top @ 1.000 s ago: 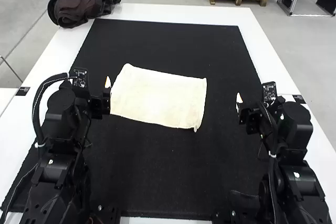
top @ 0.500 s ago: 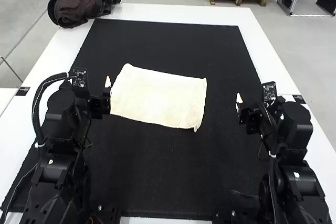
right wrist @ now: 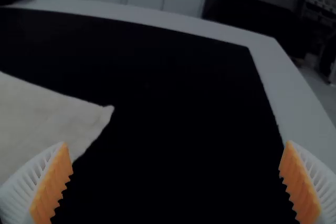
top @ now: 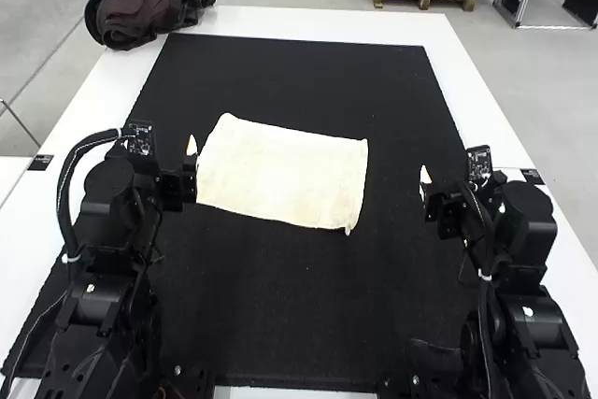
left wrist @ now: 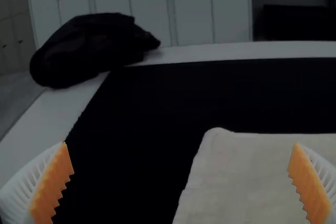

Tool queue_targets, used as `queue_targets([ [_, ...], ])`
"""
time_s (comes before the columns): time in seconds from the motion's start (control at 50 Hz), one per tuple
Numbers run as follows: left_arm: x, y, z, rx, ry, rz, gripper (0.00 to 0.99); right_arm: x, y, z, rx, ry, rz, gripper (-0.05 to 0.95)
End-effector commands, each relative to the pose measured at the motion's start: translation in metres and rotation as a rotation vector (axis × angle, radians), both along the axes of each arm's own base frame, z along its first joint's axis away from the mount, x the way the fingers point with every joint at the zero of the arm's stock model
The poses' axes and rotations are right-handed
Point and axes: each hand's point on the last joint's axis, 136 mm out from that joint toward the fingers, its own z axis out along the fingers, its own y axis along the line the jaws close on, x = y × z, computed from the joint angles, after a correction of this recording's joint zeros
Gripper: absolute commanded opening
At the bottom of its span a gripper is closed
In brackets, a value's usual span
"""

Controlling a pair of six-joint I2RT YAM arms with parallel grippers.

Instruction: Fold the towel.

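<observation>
The towel (top: 280, 175) lies spread flat on the dark mat (top: 308, 296), a little askew, nearer the left arm than the right. Its edges run fairly straight, with a small bump at the near right corner. I can't tell whether it is one layer or already doubled, but no fold shows on top, so I judge the folding not yet begun and all of it left to do. A first step might be to take the near edge or one side and bring it across.

The left gripper (left wrist: 180, 144) stands close by the towel's left side, fingers spread wide, holding nothing. The right gripper (right wrist: 177, 144) is spread too, well apart from the towel's right side.

Under the mat is a white table (top: 308, 25), with a dark bundle (top: 140, 7) at its far left corner. Pale lockers (left wrist: 189, 3) stand beyond.
</observation>
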Motion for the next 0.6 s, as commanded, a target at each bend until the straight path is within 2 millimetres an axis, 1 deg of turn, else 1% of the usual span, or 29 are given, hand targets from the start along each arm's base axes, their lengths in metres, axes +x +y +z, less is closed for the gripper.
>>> queue_targets([
  [0.0, 0.0, 0.0, 0.001, -0.009, -0.011, 0.001, 0.962, -0.002, 0.009, -0.008, -0.008, 0.024, 0.055, 0.91],
  [0.46, 0.0, -0.001, 0.002, -0.009, -0.014, -0.003, 0.962, -0.002, 0.008, -0.007, -0.011, 0.021, 0.047, 0.91],
  [0.52, 0.0, -0.001, 0.002, -0.001, -0.015, -0.003, 0.962, -0.001, 0.005, -0.002, -0.012, 0.001, 0.033, 0.91],
  [0.58, 0.0, -0.001, 0.007, 0.037, -0.03, -0.002, 0.962, 0.0, 0.004, 0.007, -0.019, -0.04, 0.023, 0.91],
])
